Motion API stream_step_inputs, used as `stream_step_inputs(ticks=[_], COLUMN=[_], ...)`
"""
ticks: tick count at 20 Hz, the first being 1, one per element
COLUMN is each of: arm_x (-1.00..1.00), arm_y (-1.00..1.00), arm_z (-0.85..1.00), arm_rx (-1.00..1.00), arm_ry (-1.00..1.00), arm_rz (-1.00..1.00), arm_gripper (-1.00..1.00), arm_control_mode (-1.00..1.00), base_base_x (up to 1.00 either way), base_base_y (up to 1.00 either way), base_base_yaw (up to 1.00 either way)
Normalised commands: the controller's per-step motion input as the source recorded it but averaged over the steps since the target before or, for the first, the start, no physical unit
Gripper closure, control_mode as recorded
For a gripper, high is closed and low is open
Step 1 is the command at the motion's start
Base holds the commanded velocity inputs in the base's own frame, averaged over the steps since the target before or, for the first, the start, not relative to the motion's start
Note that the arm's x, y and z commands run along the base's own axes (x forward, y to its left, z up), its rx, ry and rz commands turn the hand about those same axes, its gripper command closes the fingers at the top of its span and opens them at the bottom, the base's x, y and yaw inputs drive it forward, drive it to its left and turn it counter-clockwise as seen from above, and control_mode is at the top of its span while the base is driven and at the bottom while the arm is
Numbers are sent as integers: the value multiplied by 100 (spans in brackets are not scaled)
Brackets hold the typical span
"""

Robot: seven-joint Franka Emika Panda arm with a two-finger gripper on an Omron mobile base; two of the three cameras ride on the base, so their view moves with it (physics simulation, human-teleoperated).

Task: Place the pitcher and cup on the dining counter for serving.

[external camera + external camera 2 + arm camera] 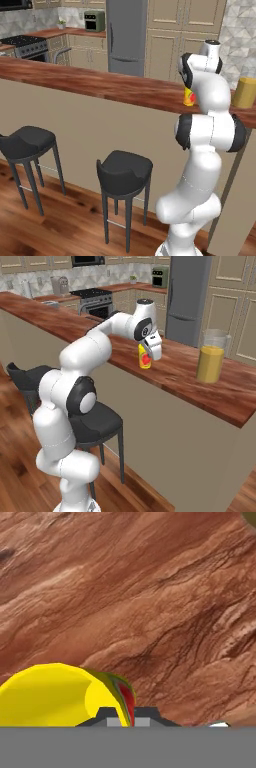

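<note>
The claw [148, 352] is pinched on the rim of the cup [144, 357], which stands upright on the table [175, 373] right beneath it. The pitcher [210, 362] stands on the same table, well off to the claw's right

Beyond the fingers, at the far side of the room, stands a grey refrigerator [126, 35] set among beige cabinets [185, 22], with a black stove [94, 300] and a small green oven [94, 21] on a back worktop off to one side, under a pale patterned backsplash [95, 276]. Below and nearer than the fingers, two dark stools [123, 172] stand on a glossy wood plank floor [65, 225].
</note>
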Motion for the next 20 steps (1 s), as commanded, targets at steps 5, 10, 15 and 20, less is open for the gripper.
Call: stream_step_inputs(ticks=[5, 10, 15, 20], arm_x=[52, 59, 27, 1], arm_y=[-27, -16, -4, -2], arm_z=[-7, 0, -37, -25], arm_rx=[0, 0, 0, 0], arm_ry=[-3, 1, 7, 1], arm_rz=[0, 0, 0, 0], arm_gripper=[100, 100, 100, -100], arm_control_mode=[-100, -100, -100, -100], base_base_x=[0, 0, 0, 0], base_base_y=[0, 0, 0, 0], base_base_yaw=[0, 0, 0, 0])
